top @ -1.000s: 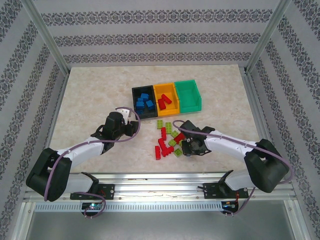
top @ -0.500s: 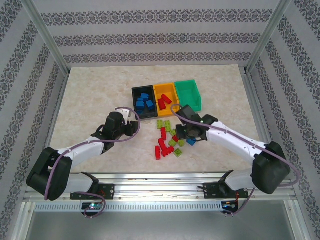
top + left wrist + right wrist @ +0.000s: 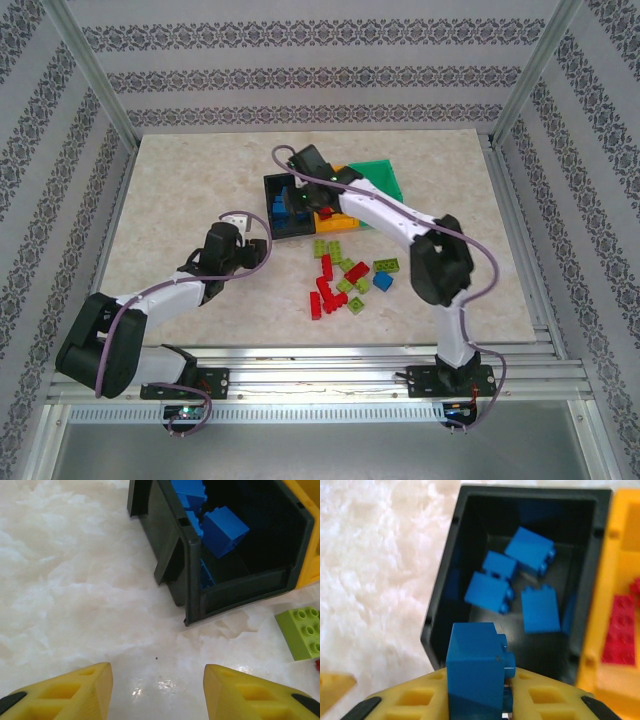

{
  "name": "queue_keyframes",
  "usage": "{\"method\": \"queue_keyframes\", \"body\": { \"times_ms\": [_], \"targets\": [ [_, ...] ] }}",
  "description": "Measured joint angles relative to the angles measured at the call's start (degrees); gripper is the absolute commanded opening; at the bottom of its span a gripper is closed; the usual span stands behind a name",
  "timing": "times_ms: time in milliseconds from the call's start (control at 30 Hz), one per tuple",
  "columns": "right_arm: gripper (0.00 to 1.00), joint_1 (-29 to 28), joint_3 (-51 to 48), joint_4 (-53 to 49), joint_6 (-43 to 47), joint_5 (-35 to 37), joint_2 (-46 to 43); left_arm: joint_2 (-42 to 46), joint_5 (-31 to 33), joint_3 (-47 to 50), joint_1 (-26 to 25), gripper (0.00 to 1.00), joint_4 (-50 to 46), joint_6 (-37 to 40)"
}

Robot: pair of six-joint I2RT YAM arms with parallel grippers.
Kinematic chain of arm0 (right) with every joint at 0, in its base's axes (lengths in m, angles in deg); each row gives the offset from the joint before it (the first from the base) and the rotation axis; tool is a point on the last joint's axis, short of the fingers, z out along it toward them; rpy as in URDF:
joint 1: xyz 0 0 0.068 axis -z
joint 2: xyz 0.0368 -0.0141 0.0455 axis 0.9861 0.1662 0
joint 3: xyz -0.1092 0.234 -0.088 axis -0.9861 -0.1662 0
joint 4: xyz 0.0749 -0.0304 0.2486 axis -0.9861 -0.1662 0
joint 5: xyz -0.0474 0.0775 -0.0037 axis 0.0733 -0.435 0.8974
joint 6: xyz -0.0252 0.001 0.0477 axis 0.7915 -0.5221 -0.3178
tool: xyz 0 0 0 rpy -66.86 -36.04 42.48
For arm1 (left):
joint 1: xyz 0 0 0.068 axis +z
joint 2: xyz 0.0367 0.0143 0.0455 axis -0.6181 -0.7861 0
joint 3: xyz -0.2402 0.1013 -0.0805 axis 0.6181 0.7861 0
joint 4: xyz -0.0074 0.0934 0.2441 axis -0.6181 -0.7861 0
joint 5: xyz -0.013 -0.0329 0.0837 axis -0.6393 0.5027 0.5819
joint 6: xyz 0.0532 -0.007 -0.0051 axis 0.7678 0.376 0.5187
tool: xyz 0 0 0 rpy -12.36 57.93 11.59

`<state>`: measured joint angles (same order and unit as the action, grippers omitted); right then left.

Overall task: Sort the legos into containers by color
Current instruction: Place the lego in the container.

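The right gripper [image 3: 291, 205] was found pressed onto one blue brick [image 3: 476, 665], which was pinched between the yellow pads with its studs turned toward the orange-yellow bin [image 3: 615, 570]. The black bin [image 3: 442, 615] was located directly below and slightly forward of the held brick. Several blue bricks [image 3: 530, 550] were seen lying on its floor. The release was judged to turn on this one relation: the brick was held above the bin's near end, close to the near wall, so a small forward advance would be advised before the jaws are parted. The left gripper [image 3: 156, 675] was spread and empty, low over the table [image 3: 75, 580] and just short of the bin's near corner. The unsorted legos [image 3: 345, 278] were found scattered on the table nearer the arm bases than the bins.
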<state>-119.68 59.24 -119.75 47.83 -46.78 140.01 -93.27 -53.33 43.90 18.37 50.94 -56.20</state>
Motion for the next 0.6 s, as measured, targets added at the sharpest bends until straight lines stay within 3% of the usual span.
{"method": "queue_keyframes", "body": {
  "times_ms": [100, 233, 433, 600],
  "targets": [
    [0.50, 0.0, 4.3, -1.9, 1.7, 0.7, 4.0, 0.0, 0.0, 0.2, 0.2, 0.51, 0.0, 0.0],
    [0.51, 0.0, 1.6, -2.8, 2.3, 1.1, 3.0, 0.0, -0.3, 0.2, 0.4, 0.51, 0.0, 0.0],
    [0.52, 0.1, -13.0, -1.7, 2.2, 1.7, -7.0, 0.0, -1.5, 0.2, 0.4, 0.51, 0.0, -0.1],
    [0.52, 0.8, -27.7, -0.3, 1.4, 2.6, -20.4, 0.0, -1.9, 0.2, 0.4, 0.52, 0.0, -0.1]
  ]
}}
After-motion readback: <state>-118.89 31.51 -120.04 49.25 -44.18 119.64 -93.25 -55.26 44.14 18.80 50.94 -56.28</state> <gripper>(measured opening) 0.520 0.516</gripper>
